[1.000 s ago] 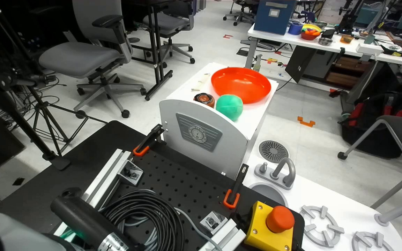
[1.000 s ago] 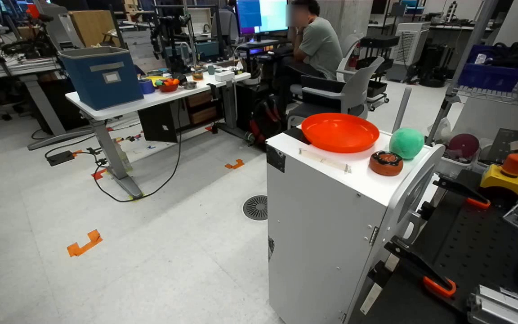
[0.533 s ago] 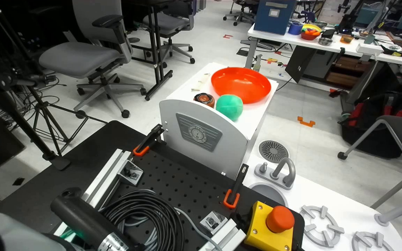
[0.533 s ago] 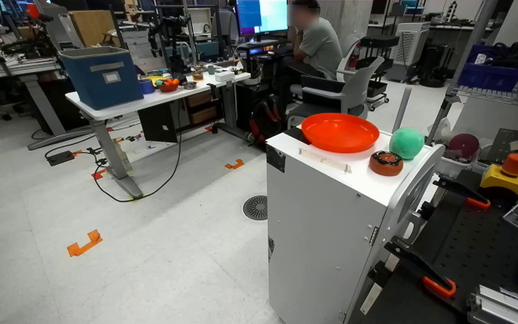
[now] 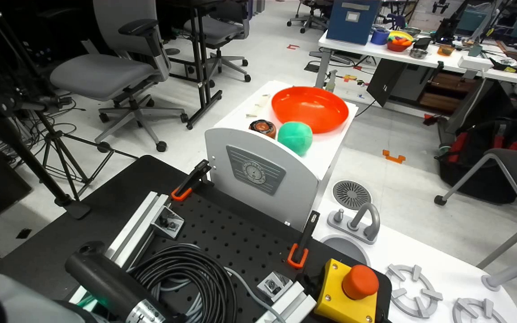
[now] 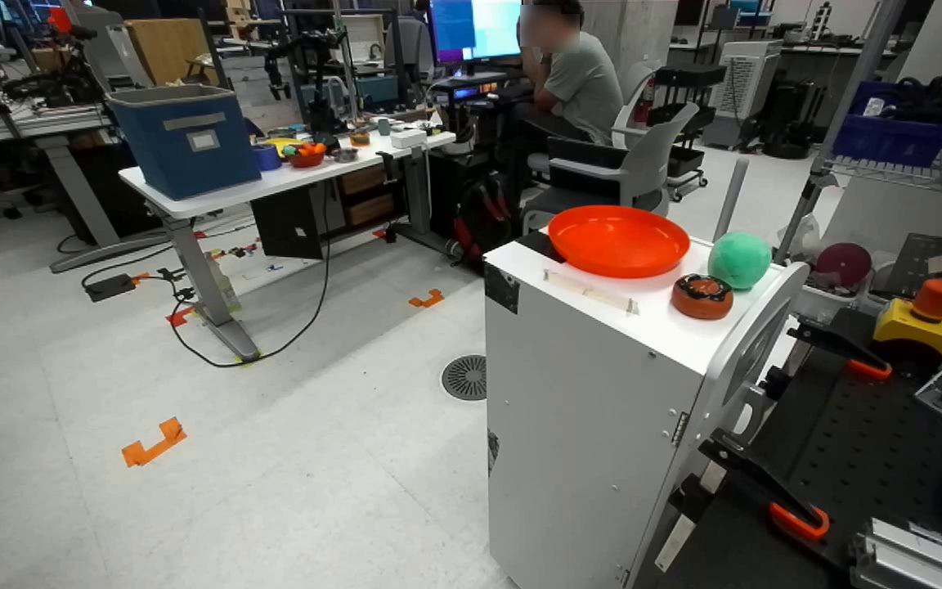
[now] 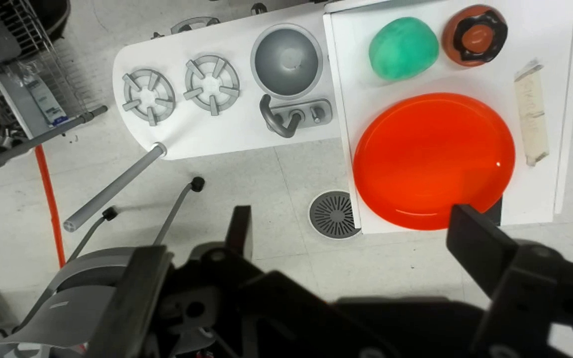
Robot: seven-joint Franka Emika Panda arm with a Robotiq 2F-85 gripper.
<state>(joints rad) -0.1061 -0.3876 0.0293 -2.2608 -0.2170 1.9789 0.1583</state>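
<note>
My gripper (image 7: 348, 211) stands open in the wrist view, its black fingers wide apart with nothing between them. One fingertip overlaps the rim of a round orange-red dish (image 7: 433, 159) in that picture; no contact shows. The dish lies on a white cabinet top (image 7: 530, 199), beside a green ball (image 7: 403, 48) and a brown toy donut (image 7: 474, 36) with a black ring. Both exterior views show the dish (image 5: 310, 107) (image 6: 618, 239), the ball (image 5: 295, 138) (image 6: 739, 260) and the donut (image 5: 263, 128) (image 6: 702, 296) resting there. The gripper itself is outside both exterior views.
A grey upright panel (image 5: 263, 170) edges the cabinet top next to the ball. The toy stove counter (image 7: 182, 129) carries a sink bowl (image 7: 286, 62), a grey faucet (image 7: 286, 119) and two burners. Black clamps (image 5: 303, 242) and an emergency-stop box (image 5: 348, 294) sit on the black mounting table.
The dish, ball and donut have not moved. Far behind, a black arm-like device by the desk has shifted slightly.
</note>
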